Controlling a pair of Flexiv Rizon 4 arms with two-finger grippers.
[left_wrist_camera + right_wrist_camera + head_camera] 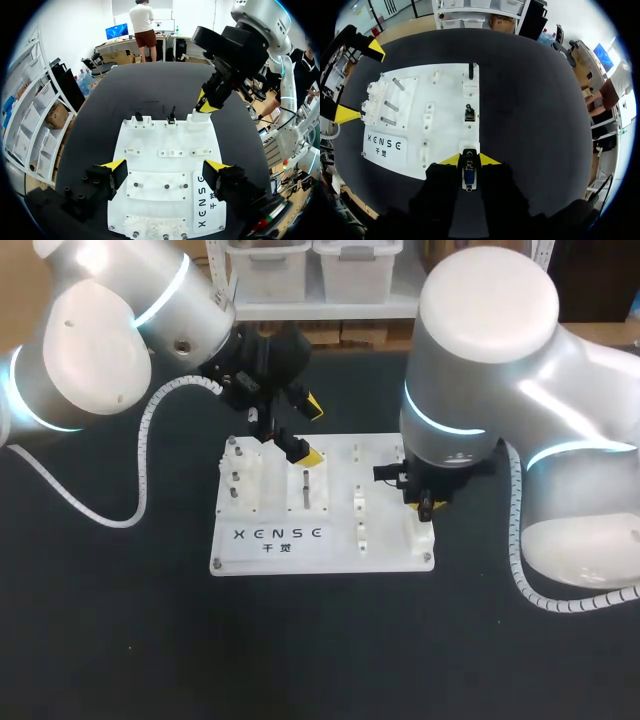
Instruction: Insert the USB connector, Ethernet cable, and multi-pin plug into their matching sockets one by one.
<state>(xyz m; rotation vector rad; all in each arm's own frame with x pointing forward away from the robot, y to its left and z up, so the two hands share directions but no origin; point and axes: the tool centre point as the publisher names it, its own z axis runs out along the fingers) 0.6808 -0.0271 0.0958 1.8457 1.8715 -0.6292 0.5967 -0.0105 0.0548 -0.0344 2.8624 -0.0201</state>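
In the head view a white board point(270, 535) lies on the black tabletop point(120, 640); the left claw point(310, 430) hangs over the left half of the board with its yellow tips spread, and the right claw point(427, 504) stands low over the right edge of the board, where its fingers are nearly closed. In the left wrist view the left claw point(166, 167) is wide open above the board with nothing between the fingers; ahead of it, at the far edge of the board, two dark plugs point(139, 117) stand upright in white holders, and beside them the right claw touches a white block point(198, 121). In the right wrist view the right claw point(469, 160) is pinching the USB connector point(468, 176), whose blue part shows between the two fingers, at the near edge of the board
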